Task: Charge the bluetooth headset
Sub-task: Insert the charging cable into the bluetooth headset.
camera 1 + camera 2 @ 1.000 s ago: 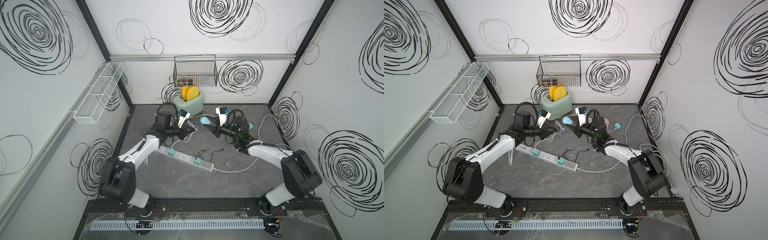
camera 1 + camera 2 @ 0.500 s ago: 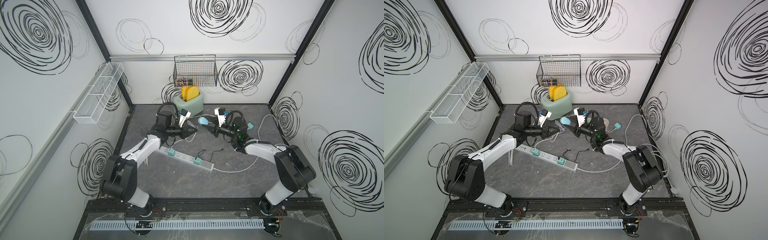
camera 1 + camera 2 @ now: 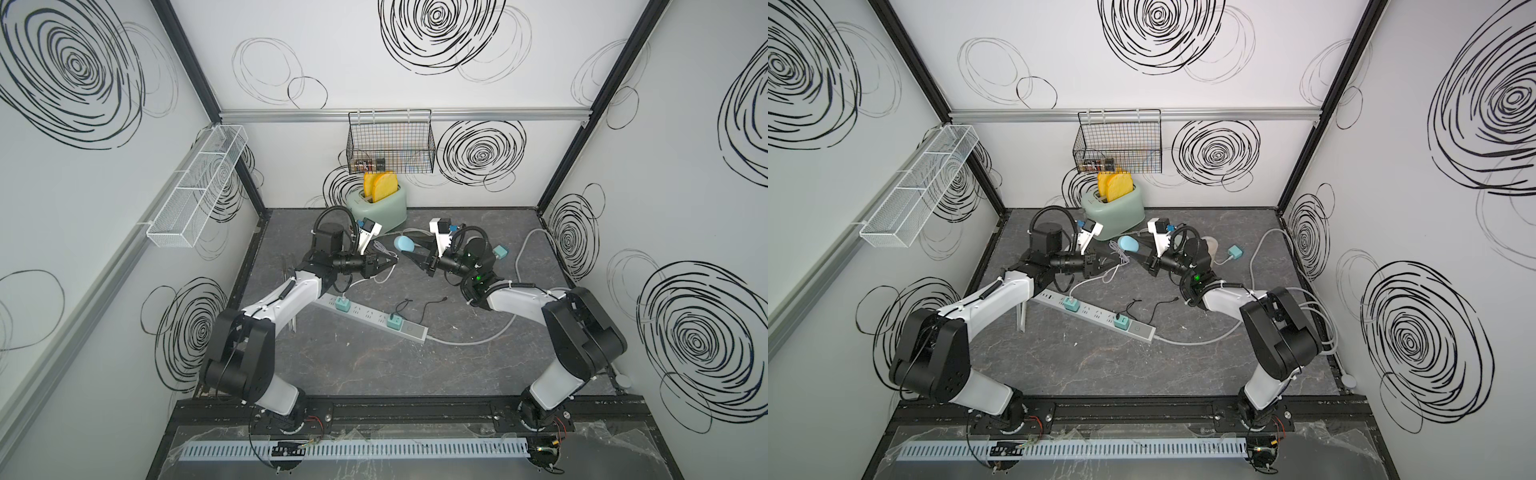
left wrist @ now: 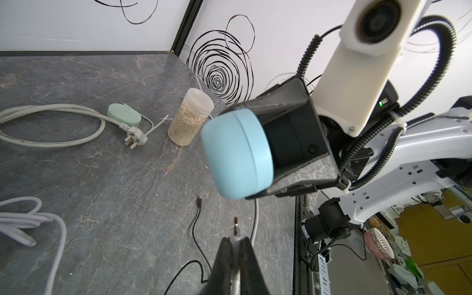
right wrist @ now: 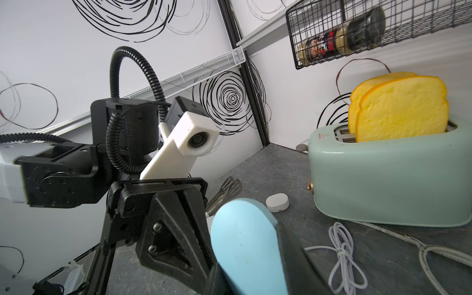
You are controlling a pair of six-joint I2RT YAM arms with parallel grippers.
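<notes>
That blue case looks light and slippery, with the right gripper squeezing its sides. The left gripper pinches the tiny plug tight, close behind its tip.

Dk grey marble-look tabletop, kitchen + charging bits on it.
Mint toaster at back; white pwr strip lies diagonally mid-table, thin blk cable just beside it. Coiled white cable, sm white case, tongs near toaster. Grain jar stands upright.
</notes>
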